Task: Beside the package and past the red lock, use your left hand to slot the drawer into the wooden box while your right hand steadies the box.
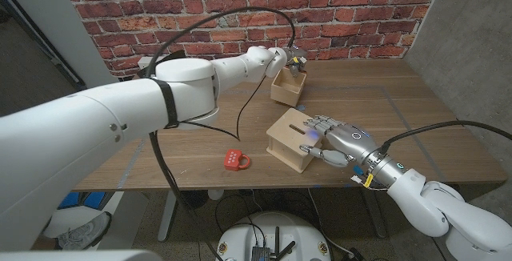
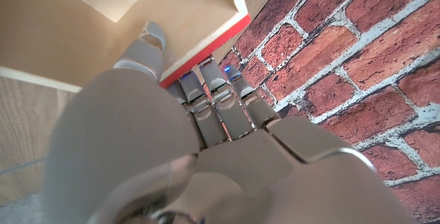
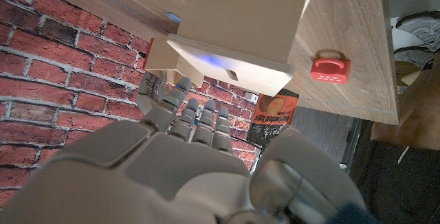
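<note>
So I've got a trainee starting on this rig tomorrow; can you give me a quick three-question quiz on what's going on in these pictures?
1. True or false: the right hand rests on the wooden box.
2. Which hand is at the drawer?
A. left hand
B. right hand
C. neither
3. Fill in: the lock on the table is coloured ____.

Key: 1 false; 2 A; 3 red.
</note>
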